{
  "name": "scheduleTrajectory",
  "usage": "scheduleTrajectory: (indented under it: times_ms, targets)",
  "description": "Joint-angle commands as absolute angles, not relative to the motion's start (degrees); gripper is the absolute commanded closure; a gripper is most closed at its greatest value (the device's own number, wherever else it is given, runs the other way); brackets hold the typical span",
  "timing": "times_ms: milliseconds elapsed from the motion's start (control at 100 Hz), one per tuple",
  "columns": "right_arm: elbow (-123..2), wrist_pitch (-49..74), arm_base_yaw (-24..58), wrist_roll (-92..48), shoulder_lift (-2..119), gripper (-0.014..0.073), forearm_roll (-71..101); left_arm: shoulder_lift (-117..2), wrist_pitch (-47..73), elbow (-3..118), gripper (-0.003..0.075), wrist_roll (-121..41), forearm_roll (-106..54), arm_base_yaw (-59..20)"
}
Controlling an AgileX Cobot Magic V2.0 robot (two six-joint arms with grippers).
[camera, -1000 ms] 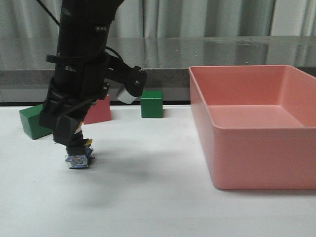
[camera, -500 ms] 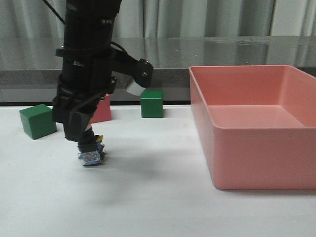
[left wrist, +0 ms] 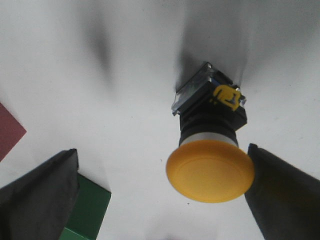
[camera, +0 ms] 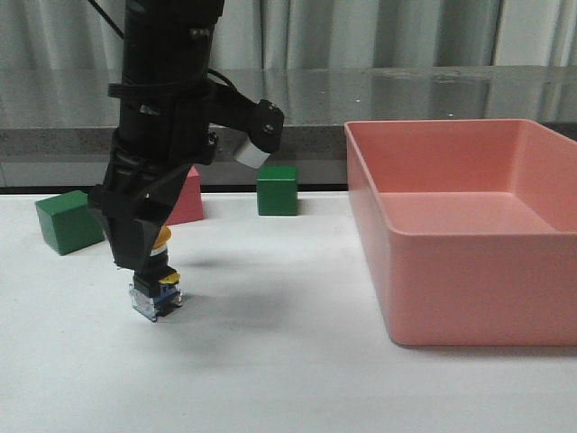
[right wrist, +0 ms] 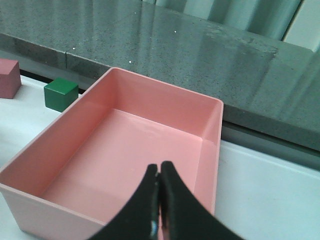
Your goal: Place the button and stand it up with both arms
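Front view — white table [camera: 288, 379] below grey counter [camera: 406, 90] and curtains [camera: 361, 32].

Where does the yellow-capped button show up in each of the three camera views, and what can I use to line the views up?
Front view: the button stands on the white table at lower left, under the left gripper.
Left wrist view: it fills the centre right, yellow cap toward the camera, between the two dark fingers.
Right wrist view: not in it.
Shared landmark: the green cube beside the pink bin.
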State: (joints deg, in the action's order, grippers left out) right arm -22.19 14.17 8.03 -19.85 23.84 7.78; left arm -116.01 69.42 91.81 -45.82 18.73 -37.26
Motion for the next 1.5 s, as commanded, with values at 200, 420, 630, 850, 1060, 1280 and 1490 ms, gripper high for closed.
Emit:
scheduleTrajectory:
  times_ms: [200, 420, 630, 850, 1060, 1280, 1490]
  targets:
    - [-23.7, 9.4, 7.6, -19.8, 24.0, 0.0702, 7.8, -111.0, 72.6, 93.3, 0.0078, -45.1, 19.7, -37.7]
    - [-23.7, 9.4, 7.6, -19.8, 24.0, 0.0702, 7.8, -106.5, 72.6, 93.1, 0.0078, -45.1, 17.1, -37.7]
    - [-23.7, 9.4, 7.6, -19.8, 24.0, 0.0702, 7.8, -100.8, 72.6, 93.0, 0.0099, -36.0, 18.9, -37.4]
    - [-23.7, 9.4, 7.6, -19.8, 24.0, 0.0702, 7.8, -94.6, 72.4, 93.0, 0.0476, -31.0, 20.9, -34.3]
    - [-23.7, 9.4, 7.6, -19.8, 24.0, 0.0702, 7.8, -88.6, 69.7, 93.0, 0.0739, -25.6, 12.5, -24.5]
    - [-23.7, 9.4, 7.6, -19.8, 24.0, 0.0702, 7.8, -80.4, 56.2, 88.5, 0.0739, -26.1, -2.1, -13.0]
    - [-23.7, 9.4, 7.6, -19.8, 24.0, 0.0702, 7.8, -69.3, 39.9, 73.2, 0.0739, -26.1, -2.9, -10.0]
